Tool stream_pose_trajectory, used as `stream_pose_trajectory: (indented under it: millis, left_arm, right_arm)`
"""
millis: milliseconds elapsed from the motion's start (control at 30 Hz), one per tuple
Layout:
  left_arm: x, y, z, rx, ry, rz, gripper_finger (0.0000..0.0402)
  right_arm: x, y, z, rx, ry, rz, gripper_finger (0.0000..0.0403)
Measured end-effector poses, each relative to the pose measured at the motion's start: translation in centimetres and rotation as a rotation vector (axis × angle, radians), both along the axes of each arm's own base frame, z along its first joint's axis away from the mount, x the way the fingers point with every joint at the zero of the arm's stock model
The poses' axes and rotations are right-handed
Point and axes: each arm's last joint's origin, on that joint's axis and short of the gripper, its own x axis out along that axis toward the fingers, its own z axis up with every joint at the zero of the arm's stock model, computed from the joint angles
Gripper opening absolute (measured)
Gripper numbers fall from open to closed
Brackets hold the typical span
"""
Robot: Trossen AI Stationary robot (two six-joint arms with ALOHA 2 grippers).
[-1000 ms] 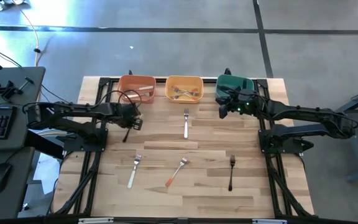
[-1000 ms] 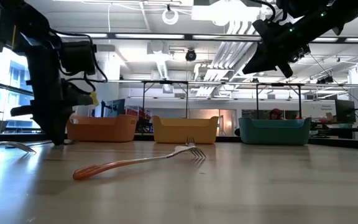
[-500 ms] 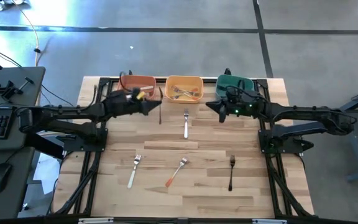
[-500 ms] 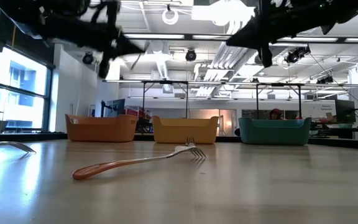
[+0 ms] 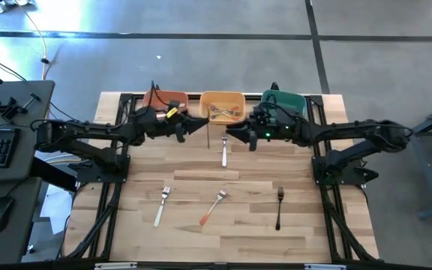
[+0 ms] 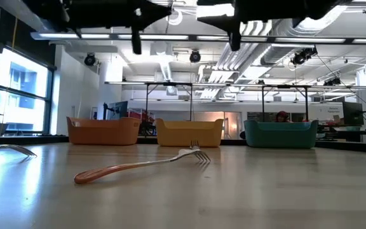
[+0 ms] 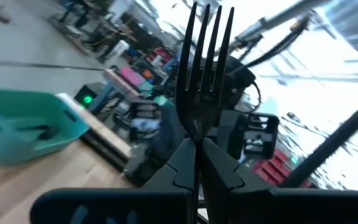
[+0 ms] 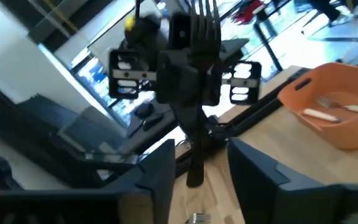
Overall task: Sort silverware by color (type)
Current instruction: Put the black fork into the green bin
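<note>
Silverware, black fork [image 7: 205,68]: being pinched by the handle between the closed-up fingers of the left gripper [image 7: 196,163], raised above the table [image 5: 201,240], just in front of the yellow bin [image 5: 204,105]. Being approached by the right gripper [image 8: 197,160], fingers spread, flanking the free handle end without touching it.

Lying on the table, well apart: two white forks [image 5: 224,148], one orange-red fork [image 5: 213,207], one more black fork [image 5: 279,206].

Hazards, as judged:
- Dropping the fork: releasing on the left before clamping on the right.
- Colliding fingertips: closing too near the left grip.
- Twisting the slim handle: clamping off-centre.
</note>
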Motion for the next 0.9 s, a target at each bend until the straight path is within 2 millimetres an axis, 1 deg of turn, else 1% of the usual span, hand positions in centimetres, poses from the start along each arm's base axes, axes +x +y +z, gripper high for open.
stream_pose_trajectory:
  millis: [100, 267, 400, 500, 567, 633, 800, 867, 900]
  left_arm:
    - [1.1, -0.3, 0.9, 0.037, -0.014, -0.03, 0.0]
    - [2.4, -0.5, 2.3, 0.085, -0.044, -0.064, 0.0]
    - [2.9, -0.4, 2.5, 0.089, -0.046, -0.071, 0.0]
    - [2.9, -0.4, 2.5, 0.089, -0.045, -0.072, 0.0]
    - [2.9, -0.5, 2.5, 0.091, -0.05, -0.074, 0.0]
    - [2.9, -0.6, 2.6, 0.095, -0.058, -0.076, 0.0]
    - [2.9, -0.9, 2.7, 0.112, -0.065, -0.081, 0.0]
    - [2.9, -0.8, 2.7, 0.113, -0.067, -0.081, 0.0]
    - [2.9, -0.8, 2.7, 0.113, -0.067, -0.08, 0.0]
  right_arm:
    - [1.3, -0.1, 0.3, -0.008, 0.002, 0.038, 0.0148]
    - [3.1, -0.2, 0.7, -0.01, 0.001, 0.106, 0.0152]
    - [3.9, 0.1, 1.3, -0.045, -0.014, 0.124, 0.0151]
    - [4.0, 0.1, 1.6, -0.057, -0.023, 0.126, 0.0143]
    - [4.0, 0.1, 1.7, -0.058, -0.024, 0.126, 0.0127]
    - [4.0, 0.1, 1.6, -0.057, -0.02, 0.125, 0.0103]
    - [4.0, 0.1, 1.5, -0.108, -0.01, 0.138, 0.002]
    - [4.0, 0.1, 1.5, -0.126, -0.014, 0.147, 0.0007]
    - [4.0, 0.1, 1.5, -0.128, -0.014, 0.15, 0.0009]
